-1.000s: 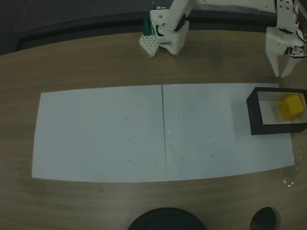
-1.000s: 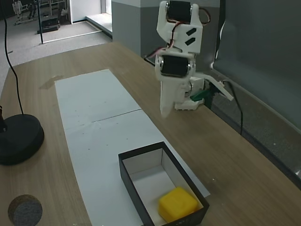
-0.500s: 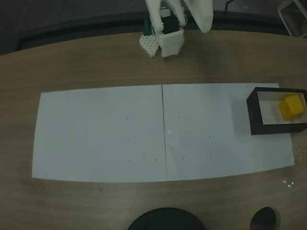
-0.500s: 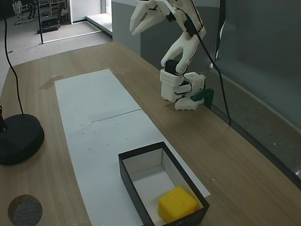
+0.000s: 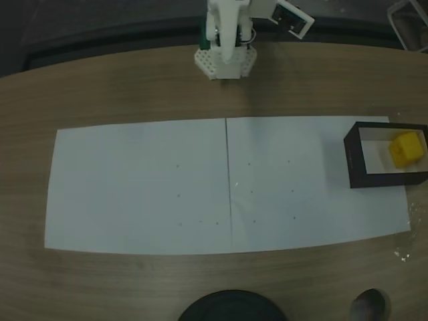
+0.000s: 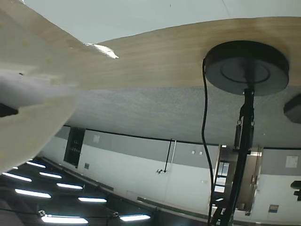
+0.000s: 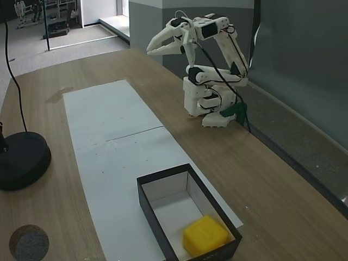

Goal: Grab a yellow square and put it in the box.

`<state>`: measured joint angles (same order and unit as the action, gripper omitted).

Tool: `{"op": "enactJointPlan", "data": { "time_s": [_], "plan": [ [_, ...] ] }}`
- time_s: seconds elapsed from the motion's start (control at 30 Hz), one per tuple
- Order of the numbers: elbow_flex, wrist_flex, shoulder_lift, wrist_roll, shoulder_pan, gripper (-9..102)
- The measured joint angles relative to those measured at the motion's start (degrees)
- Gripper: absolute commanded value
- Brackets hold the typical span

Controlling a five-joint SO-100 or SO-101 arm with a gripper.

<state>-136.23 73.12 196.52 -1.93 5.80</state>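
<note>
Resting inside the box (image 7: 163, 213), near its far right end in a fixed view: the yellow square (image 5: 406, 148). Box: black walls, pale interior, standing on white paper (image 5: 147, 187) on the wooden table (image 5: 134, 87). Pincer (image 7: 149, 49): raised above the arm's base, well apart from the box, fingers slightly parted, empty.

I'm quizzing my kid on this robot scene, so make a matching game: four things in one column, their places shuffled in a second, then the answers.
1. yellow square
2. box
3. pincer
4. black round base

A. on bare wood, beside the paper
B. raised in the air, above the arm's base
C. inside the box
D. on the white paper's end

Pairs: 1-C, 2-D, 3-B, 4-A
</note>
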Motion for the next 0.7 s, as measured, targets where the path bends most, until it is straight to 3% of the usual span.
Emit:
{"op": "enactJointPlan", "data": {
  "time_s": [0.37,0.7],
  "plan": [
    [-26.1,-13.8,1.3,0.0,0.6,0],
    [-40.8,-13.8,1.3,3.3,-0.7,0]
  ]
}}
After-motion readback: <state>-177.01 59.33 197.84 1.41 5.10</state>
